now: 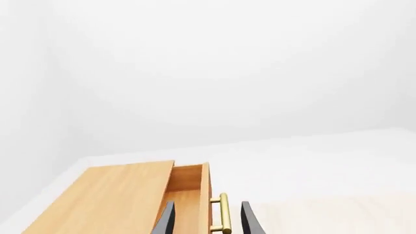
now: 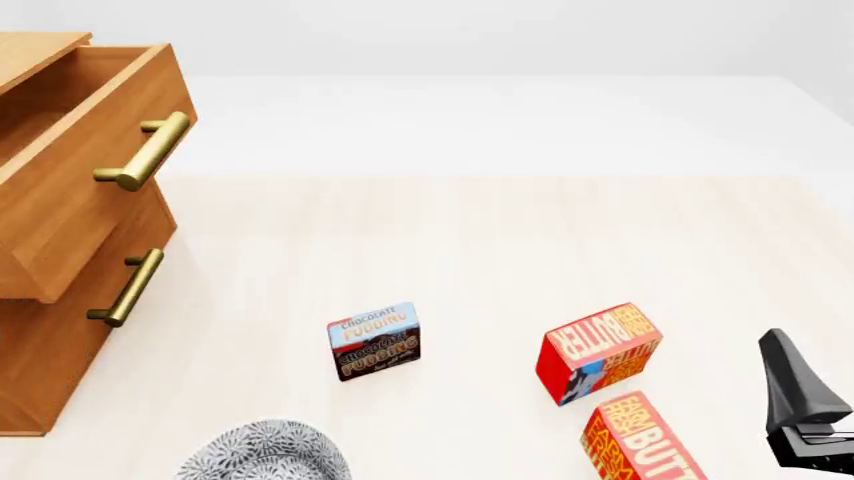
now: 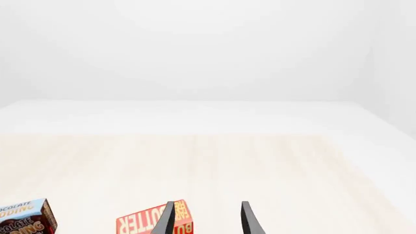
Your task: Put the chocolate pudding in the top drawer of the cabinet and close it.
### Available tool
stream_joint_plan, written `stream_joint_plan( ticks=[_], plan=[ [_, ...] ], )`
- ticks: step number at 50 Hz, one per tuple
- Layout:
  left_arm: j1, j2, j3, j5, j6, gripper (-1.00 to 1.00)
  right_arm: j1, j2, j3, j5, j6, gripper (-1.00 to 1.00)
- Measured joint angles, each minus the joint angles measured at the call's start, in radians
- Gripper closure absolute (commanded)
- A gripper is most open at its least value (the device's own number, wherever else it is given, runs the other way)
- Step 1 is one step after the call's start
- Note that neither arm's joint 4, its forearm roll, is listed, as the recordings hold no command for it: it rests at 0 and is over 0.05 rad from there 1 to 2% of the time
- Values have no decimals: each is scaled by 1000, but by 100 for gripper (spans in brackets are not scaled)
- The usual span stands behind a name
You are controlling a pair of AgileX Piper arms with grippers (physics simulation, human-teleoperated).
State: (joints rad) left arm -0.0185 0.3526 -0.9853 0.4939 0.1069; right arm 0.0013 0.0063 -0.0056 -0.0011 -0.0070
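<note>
Chocolate pudding [image 2: 375, 341] stands ungrasped in front view; only wrist views show both grippers' [image 1: 205, 222] [image 3: 205, 220] fingers spread, empty.

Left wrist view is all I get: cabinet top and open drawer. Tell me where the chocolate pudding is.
Observer: The chocolate pudding sits on the table, right of the cabinet in the front view, untouched.
Operator: Name what's near it.
Observer: Two red butter boxes lie further right, apart from it.
Operator: Report the right gripper.
Observer: The right gripper is open and empty, beside those boxes at the front view's right edge.
</note>
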Motion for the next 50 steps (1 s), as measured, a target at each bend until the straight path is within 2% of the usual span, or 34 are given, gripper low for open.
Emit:
stream_joint_plan(
  ticks=[15, 29, 37, 50],
  plan=[
    [8, 119, -123, 80, 20, -100, 0, 0, 0, 0, 0, -100],
    [31, 219, -255, 198, 58, -100, 0, 0, 0, 0, 0, -100],
    [31, 278, -322, 270, 48, -100, 0, 0, 0, 0, 0, -100],
    [31, 371, -374, 350, 15, -100, 0, 0, 0, 0, 0, -100]
  ],
)
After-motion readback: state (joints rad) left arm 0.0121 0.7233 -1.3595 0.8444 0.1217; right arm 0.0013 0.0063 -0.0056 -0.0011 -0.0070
